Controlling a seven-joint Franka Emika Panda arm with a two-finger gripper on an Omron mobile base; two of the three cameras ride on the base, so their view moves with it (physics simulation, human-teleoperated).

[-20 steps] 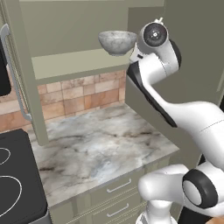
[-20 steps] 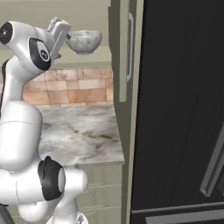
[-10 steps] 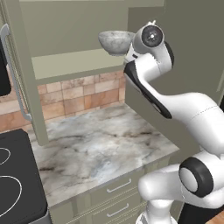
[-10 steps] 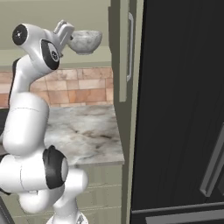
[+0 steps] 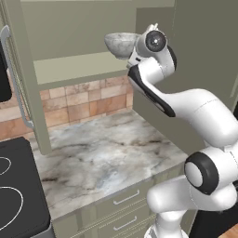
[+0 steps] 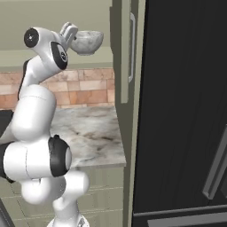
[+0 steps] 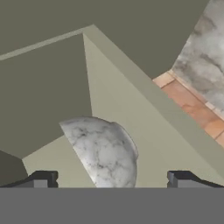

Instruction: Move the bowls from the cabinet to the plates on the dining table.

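A mottled grey bowl (image 5: 120, 44) stands upright on the shelf of the open sage-green cabinet (image 5: 69, 67). In the right base view the bowl (image 6: 87, 42) sits just right of my raised hand. My gripper (image 7: 112, 180) is open at shelf height. In the hand view its two dark fingertips (image 7: 41, 179) stand wide apart with the bowl (image 7: 105, 151) close in front, between their lines. I cannot tell whether the fingers touch it. The plates and the dining table are out of view.
An open cabinet door with a long silver handle (image 5: 14, 79) hangs at the left. Another door edge (image 6: 128, 53) stands right of the bowl. Below lie a marble worktop (image 5: 102, 158), a black stove (image 5: 14, 200) and a tall black appliance (image 6: 186, 111).
My hand has moved a little closer to the bowl and the elbow has swung in towards the cabinet. The bowl has stayed in place, and the gripper has stayed open.
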